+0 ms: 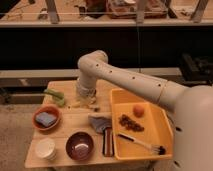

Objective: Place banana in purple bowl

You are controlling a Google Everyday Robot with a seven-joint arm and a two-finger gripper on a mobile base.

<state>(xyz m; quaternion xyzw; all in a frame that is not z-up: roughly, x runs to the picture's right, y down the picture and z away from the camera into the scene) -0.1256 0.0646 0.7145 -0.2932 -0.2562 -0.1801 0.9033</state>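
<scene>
The banana (81, 104) is a pale yellow strip, partly hidden by my gripper. My gripper (86, 98) hangs straight down over the wooden table's back middle; I cannot tell whether it touches the banana. The purple bowl (80, 145) stands empty at the front of the table, well in front of the gripper.
An orange bowl (47, 119) with a blue-grey sponge is at the left, and a white cup (45, 148) at front left. A green vegetable (54, 96) lies left of the gripper. A grey cloth (99, 122) and a yellow tray (165, 131) holding a round orange fruit (139, 110) are at the right.
</scene>
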